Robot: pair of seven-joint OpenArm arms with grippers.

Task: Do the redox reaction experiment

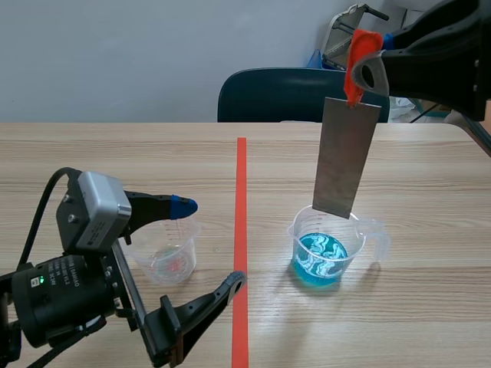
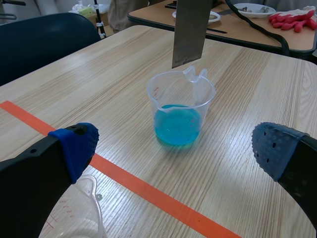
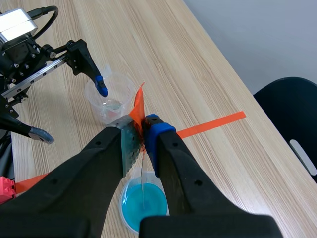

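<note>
While the right gripper [image 3: 142, 130] was held high over the right half of the table [image 1: 430, 169], its fingers were noted as closed on the metal plate [image 1: 345, 157]. The grip was taken at the plate's top end, where an orange tab [image 1: 359, 54] is fixed. One pad was pressed on each face, and nothing else was touched.

The plate was hung from this grip with its long axis close to upright, slightly tilted in the scene view. Straight below it the beaker of blue liquid [image 1: 326, 249] was stood on the table, to the right of the tape line [image 1: 241, 230]. The plate's lower edge was seen at about the height of the beaker's rim. In the left wrist view it appeared clear of the liquid, so the plate was judged not yet immersed. A straight descent along the plate's own axis was judged to be what the next move calls for. Contact of the plate's lower corners with the rim or spout was noted as the risk.

The left gripper [image 1: 211, 243] was recorded low on the other side of the tape line, fingers spread wide and nothing held. One fingertip was placed over a clear beaker [image 1: 169, 253], apparently without touching it. The right arm was plainly the nearer to the blue beaker.
</note>
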